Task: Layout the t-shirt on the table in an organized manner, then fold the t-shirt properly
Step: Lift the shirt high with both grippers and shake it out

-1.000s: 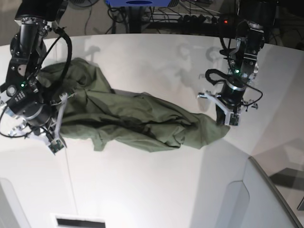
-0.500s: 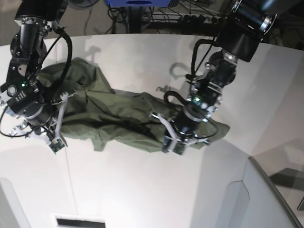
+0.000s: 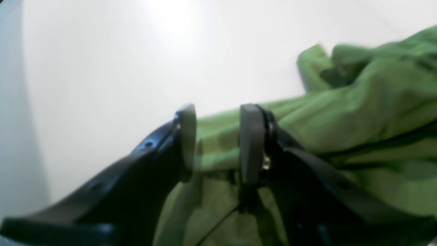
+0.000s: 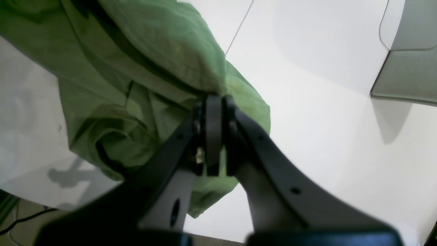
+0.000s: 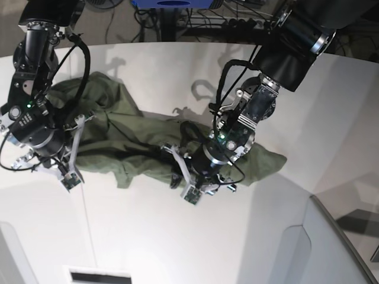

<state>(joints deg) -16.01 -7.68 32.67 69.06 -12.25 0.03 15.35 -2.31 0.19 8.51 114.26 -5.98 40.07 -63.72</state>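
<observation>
T-shirt lies bunched, long axis left-to-right across table.

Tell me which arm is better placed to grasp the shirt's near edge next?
Probably the left gripper: its jaws stand apart right over the near edge of the t-shirt. The right gripper is already shut on cloth.

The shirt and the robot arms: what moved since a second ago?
The left pincer moved away from the t-shirt's end, swung across to its near edge, and its jaws now stand parted. The right pincer stayed shut on the t-shirt. The table is unchanged.
</observation>
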